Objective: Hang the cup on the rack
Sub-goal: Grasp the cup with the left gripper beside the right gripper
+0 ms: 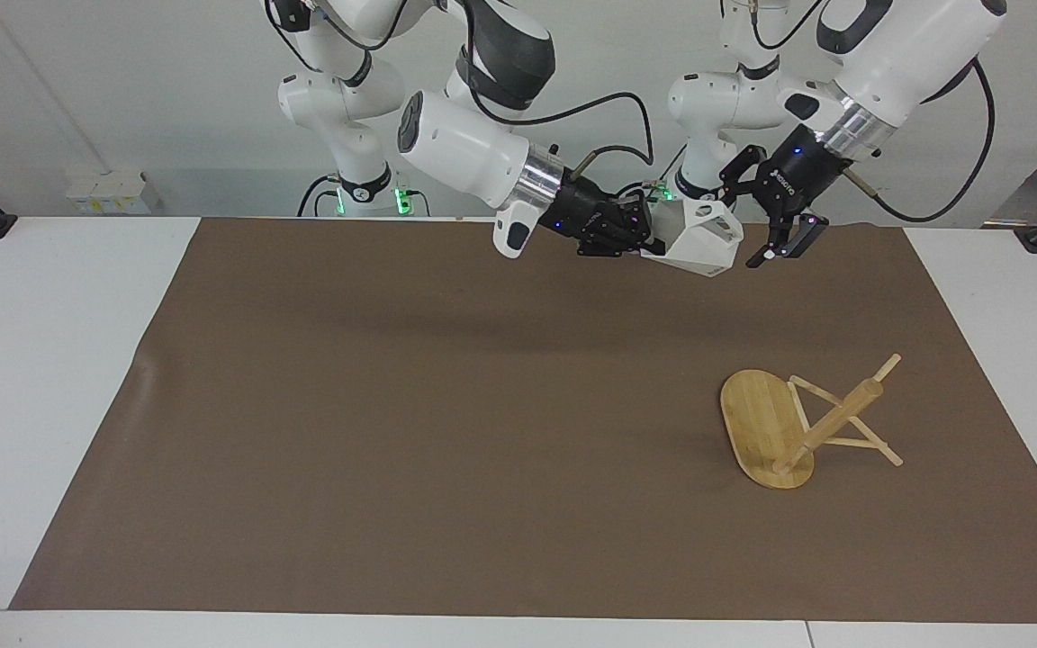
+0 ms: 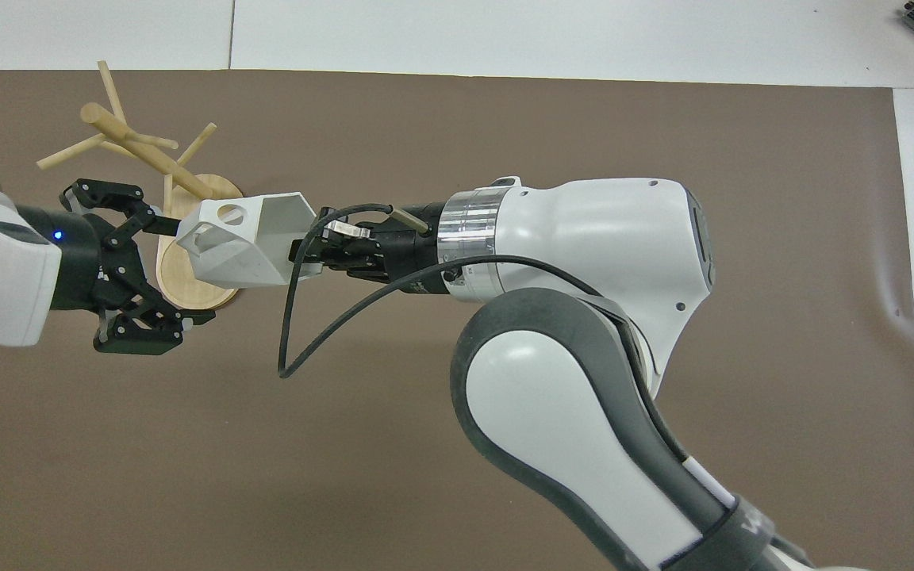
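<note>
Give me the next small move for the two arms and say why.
Probably close the open left end effector on the handle end of the faceted white cup. The right end effector holds the cup in the air by its rim, handle end toward the left one, whose open fingers already flank it. The bamboo mug rack stands nearer the left arm's end.

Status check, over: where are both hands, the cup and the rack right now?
Right hand shut on cup, held in the air. Left hand open, beside the cup's handle end. Rack tipped on its side on the mat, toward the left arm's end.
</note>
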